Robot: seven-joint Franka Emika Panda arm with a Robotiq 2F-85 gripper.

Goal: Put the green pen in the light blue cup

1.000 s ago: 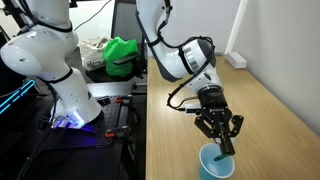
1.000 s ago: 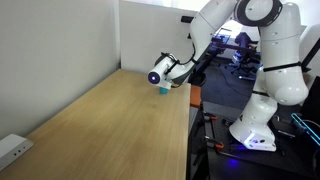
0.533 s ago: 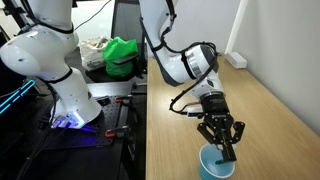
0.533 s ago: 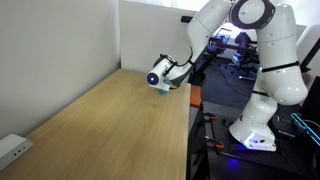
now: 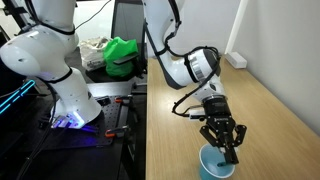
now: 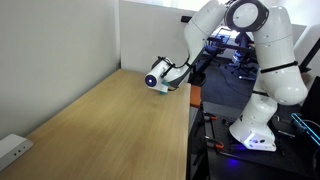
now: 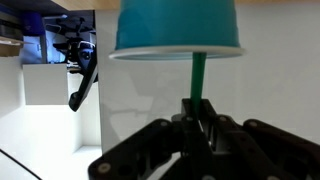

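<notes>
The light blue cup [image 5: 213, 166] stands near the front edge of the wooden table; it fills the top of the wrist view [image 7: 178, 28]. My gripper [image 5: 228, 152] is tilted nearly level over the cup's mouth and is shut on the green pen [image 7: 197, 75]. In the wrist view the pen runs from the jaws [image 7: 197, 118] to the cup's rim. In an exterior view the gripper [image 6: 160, 79] hides the cup at the table's far end. The pen's green tip shows below the fingers in only one exterior view.
The wooden table [image 5: 265, 110] ends at its left edge beside the cup. The base of my own white arm [image 5: 45, 55] and a green bundle [image 5: 122, 55] stand beyond that edge. A white power strip [image 6: 12, 149] lies on the table's near corner.
My gripper has moved down a little with the pen, closer to the cup's mouth. The cup has not moved.
</notes>
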